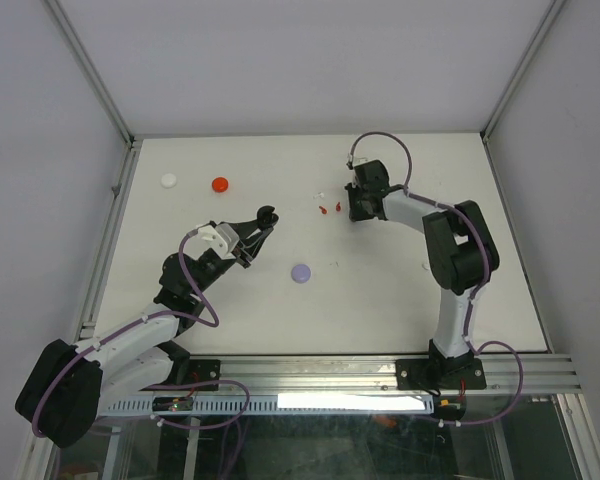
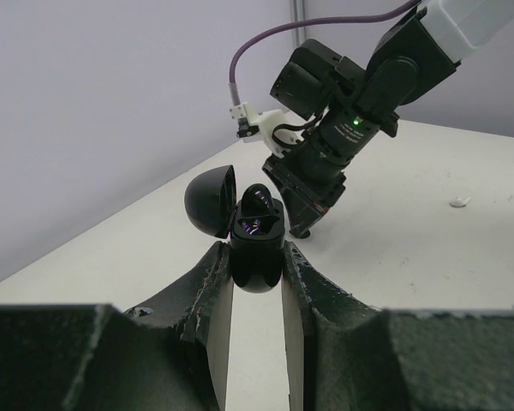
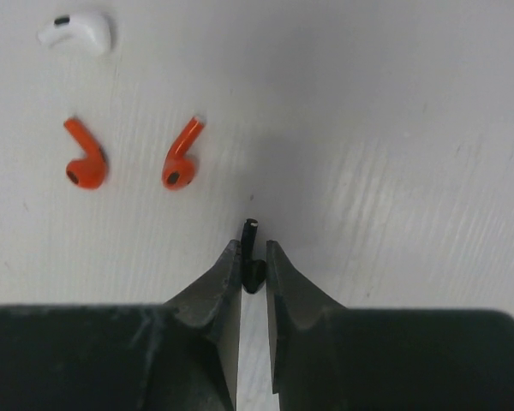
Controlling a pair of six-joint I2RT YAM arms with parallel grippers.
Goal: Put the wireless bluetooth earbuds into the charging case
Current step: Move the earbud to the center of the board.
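A black charging case [image 2: 257, 235] with its lid [image 2: 211, 201] swung open is held above the table, my left gripper [image 2: 257, 257] shut on its lower half. In the top view the case [image 1: 266, 215] hangs left of centre. My right gripper [image 3: 253, 250] is down at the table, shut on a black earbud [image 3: 250, 231] whose stem pokes out past the fingertips. Two red earbuds [image 3: 87, 163] [image 3: 182, 158] lie just to its left, and a white earbud [image 3: 79, 30] lies further off. The top view shows the right gripper [image 1: 352, 212] beside the red earbuds [image 1: 325, 209].
A red round case [image 1: 219, 184] and a white one [image 1: 169, 180] sit at the back left. A lavender case [image 1: 300, 272] lies mid-table, with a tiny pale piece [image 1: 332, 263] beside it. Aluminium frame rails run along the table's edges.
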